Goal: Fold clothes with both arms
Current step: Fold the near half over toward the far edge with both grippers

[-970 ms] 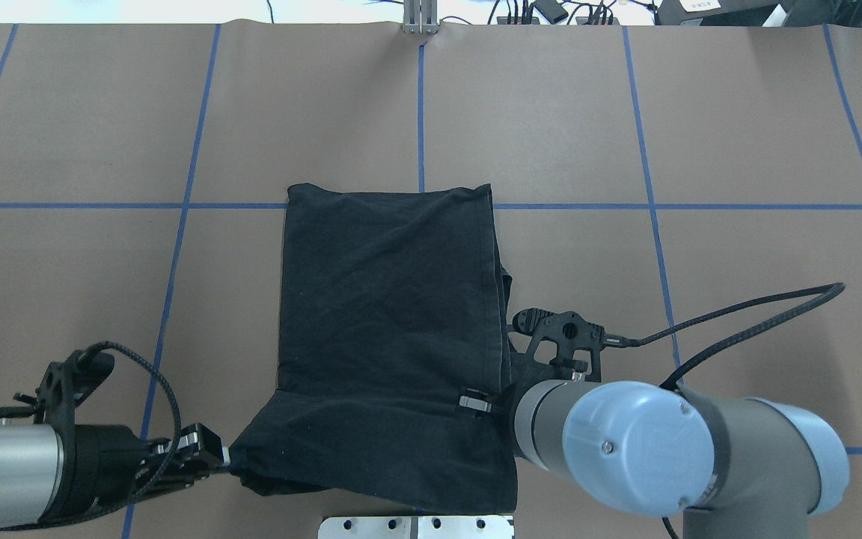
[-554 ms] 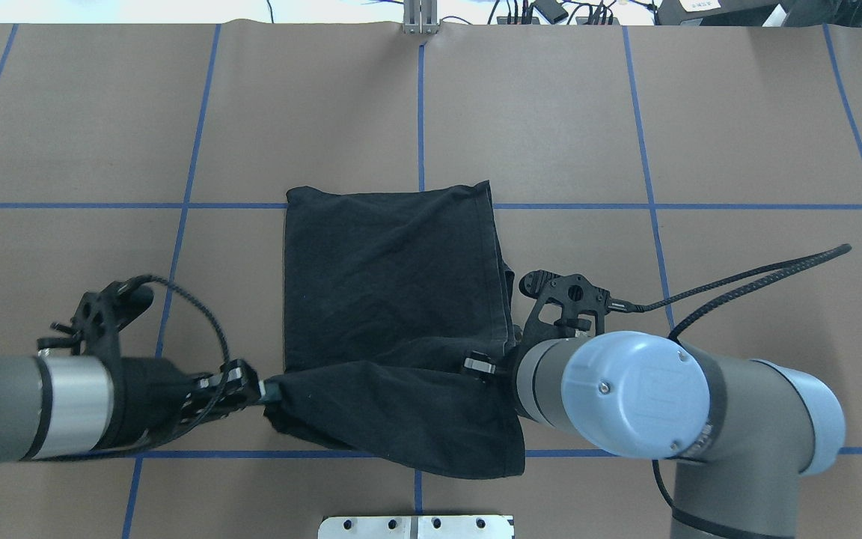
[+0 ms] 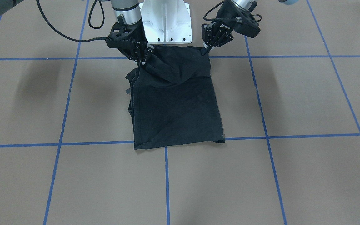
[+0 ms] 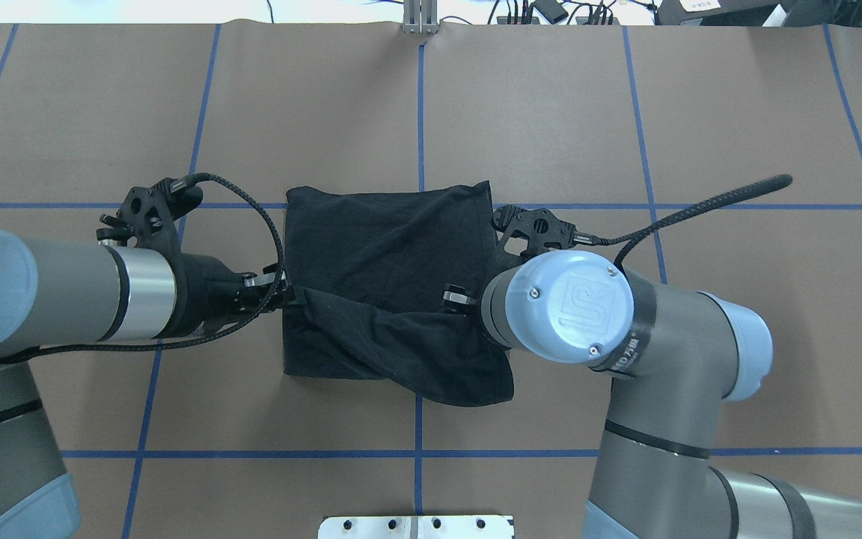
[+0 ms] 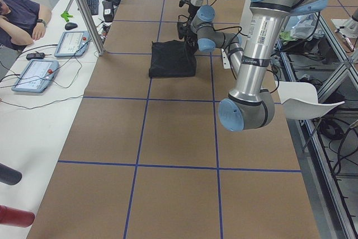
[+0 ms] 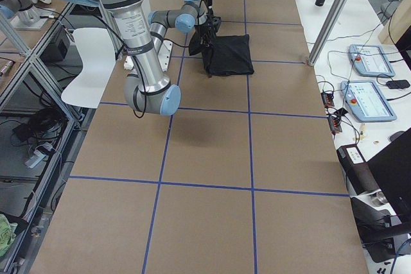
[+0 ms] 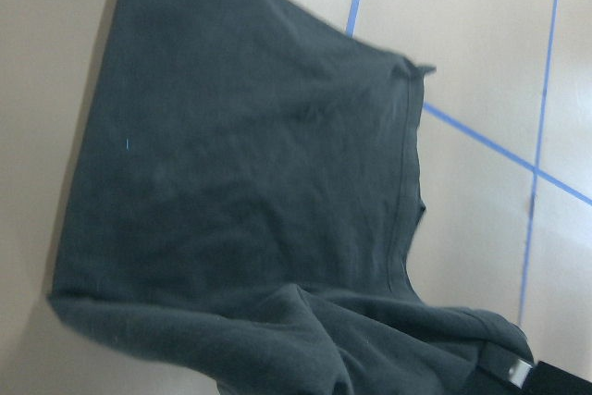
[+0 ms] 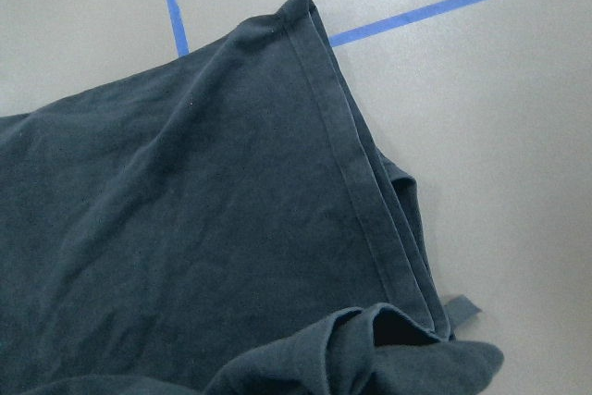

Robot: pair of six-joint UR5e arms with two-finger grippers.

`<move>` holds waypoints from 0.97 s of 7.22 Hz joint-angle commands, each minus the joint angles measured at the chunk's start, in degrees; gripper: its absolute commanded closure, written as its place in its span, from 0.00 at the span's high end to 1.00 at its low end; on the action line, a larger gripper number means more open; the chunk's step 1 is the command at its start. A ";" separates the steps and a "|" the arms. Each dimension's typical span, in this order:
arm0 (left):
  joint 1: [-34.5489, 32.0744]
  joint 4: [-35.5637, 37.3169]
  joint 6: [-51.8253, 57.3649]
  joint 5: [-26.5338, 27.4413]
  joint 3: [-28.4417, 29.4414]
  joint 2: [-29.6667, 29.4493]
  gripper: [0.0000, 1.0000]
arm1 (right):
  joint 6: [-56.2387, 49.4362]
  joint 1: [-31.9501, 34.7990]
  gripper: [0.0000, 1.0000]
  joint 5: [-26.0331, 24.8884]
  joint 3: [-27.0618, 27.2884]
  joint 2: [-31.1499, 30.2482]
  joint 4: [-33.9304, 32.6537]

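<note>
Black cotton short-sleeved T-shirt (image 4: 390,247), folded, at frame centre on brown table (image 4: 625,112). Near hem raised above the rest. Left black two-finger gripper (image 4: 290,294) clamped on its left corner; right black two-finger gripper (image 3: 142,61) seemingly clamped on right corner, fingertips half hidden.

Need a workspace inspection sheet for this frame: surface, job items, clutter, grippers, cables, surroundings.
Surface: brown mat with a blue tape grid.
Job's things: black T-shirt, partly folded, robot-side edge lifted at both corners.
Clutter: nothing seen.
Grippers: left gripper and right gripper each shut on a T-shirt corner.
Cables: left wrist cable and right wrist cable loop beside the shirt.
Surroundings: person at side bench; white chair.
</note>
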 commanded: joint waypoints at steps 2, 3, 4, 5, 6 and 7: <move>-4.28 0.14 5.95 0.18 10.33 -5.23 0.00 | -3.29 3.93 0.00 0.63 -8.92 5.02 0.47; -5.42 0.05 7.88 0.27 14.11 -7.24 0.00 | -4.08 5.07 0.00 0.71 -10.42 5.11 0.65; -6.30 -0.12 8.77 0.36 18.32 -9.87 0.00 | -5.39 6.22 0.00 0.71 -12.87 5.81 0.65; -7.27 -0.30 10.87 0.44 22.54 -12.07 0.00 | -6.36 7.27 0.00 0.80 -16.55 7.56 0.74; -7.80 -0.47 12.71 0.79 25.37 -12.62 0.00 | -6.64 7.89 0.00 1.24 -19.37 8.53 0.91; -7.89 -0.56 14.47 1.41 26.70 -12.71 0.00 | -6.81 8.07 0.00 1.24 -22.19 10.45 1.00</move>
